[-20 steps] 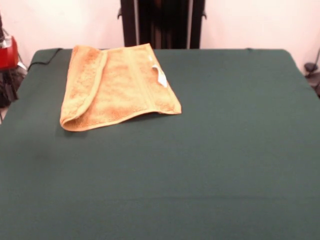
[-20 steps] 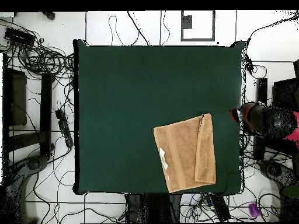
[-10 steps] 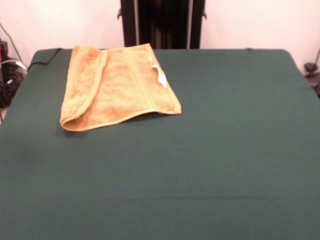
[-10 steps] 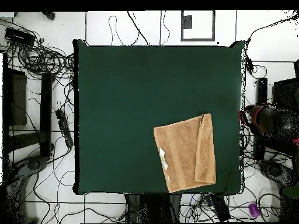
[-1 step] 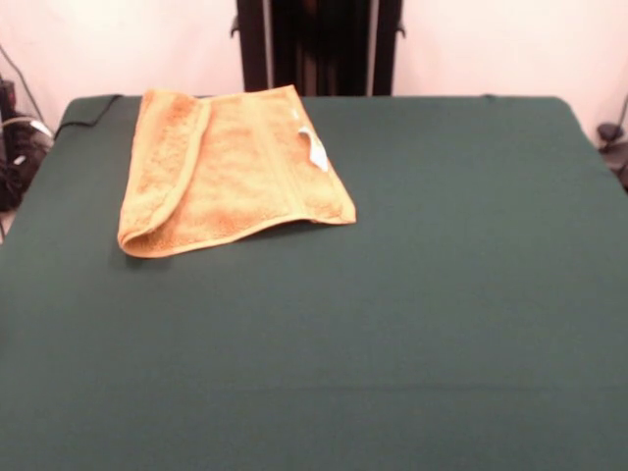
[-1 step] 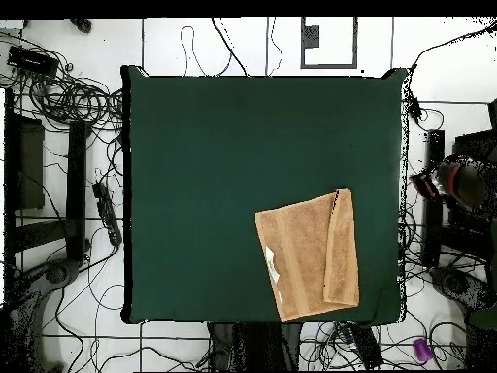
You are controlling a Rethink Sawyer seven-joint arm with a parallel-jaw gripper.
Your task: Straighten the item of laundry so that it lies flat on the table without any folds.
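The item of laundry, a golden-orange towel, lies at the far left of the green table. One long side is folded over onto itself as a strip, and a white tag shows near the opposite edge. From above, the towel sits at the table's lower right, with the folded strip on its right. The gripper shows only as a red and black shape off the table's right edge, well apart from the towel. It does not appear in the front view.
Cables and floor gear ring the table in the overhead view. A dark stand rises behind the table's far edge. The towel's lower end lies close to the table edge.
The red and black arm end has drawn further away from the table's right side in the overhead view, and it has left the front view's left edge. The towel has not moved.
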